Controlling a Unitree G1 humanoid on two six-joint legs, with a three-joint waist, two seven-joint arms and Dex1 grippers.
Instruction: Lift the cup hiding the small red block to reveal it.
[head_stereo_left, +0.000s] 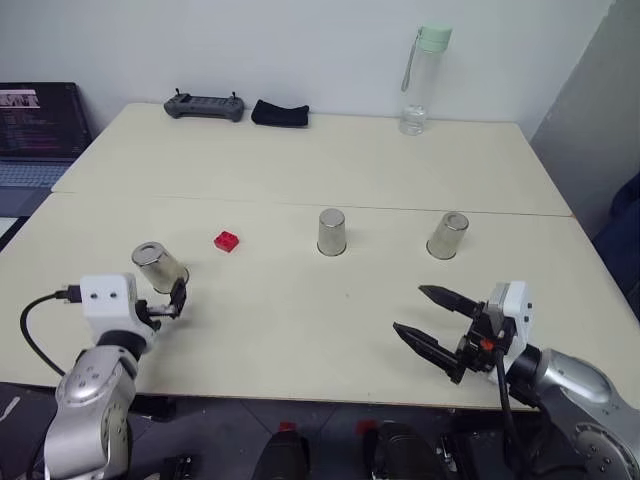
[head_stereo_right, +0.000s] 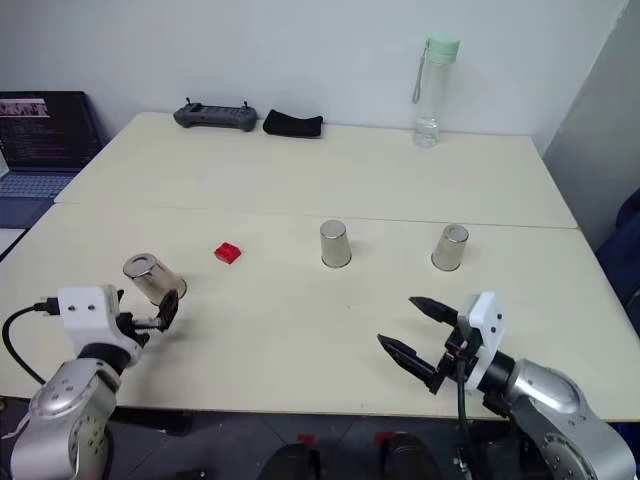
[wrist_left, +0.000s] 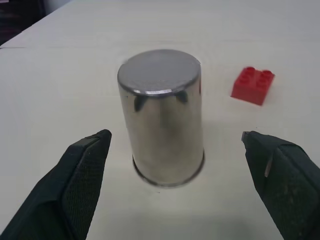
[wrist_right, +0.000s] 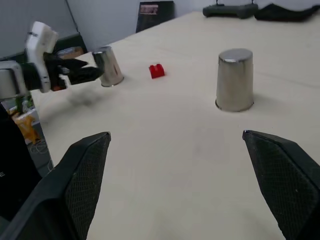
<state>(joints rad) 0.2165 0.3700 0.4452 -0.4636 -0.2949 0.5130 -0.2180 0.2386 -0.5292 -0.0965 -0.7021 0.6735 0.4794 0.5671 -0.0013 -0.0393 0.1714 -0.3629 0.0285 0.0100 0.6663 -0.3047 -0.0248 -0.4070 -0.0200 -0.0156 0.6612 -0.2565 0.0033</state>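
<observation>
Left hand (wrist_left: 175, 150) spread around cup (wrist_left: 162, 117), not touching; red block (head_stereo_left: 227, 241) exposed; right hand (head_stereo_left: 432, 318) spread.

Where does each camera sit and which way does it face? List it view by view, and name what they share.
Head stereo pair: looks forward and down over the table; shows left gripper and right gripper, three steel cups, the small red block.
Left wrist: looks along its open fingers at the nearest cup, standing upside down, block beside it.
Right wrist: looks across the table toward the left gripper, past the middle cup.
Shared: block and left cup.
</observation>
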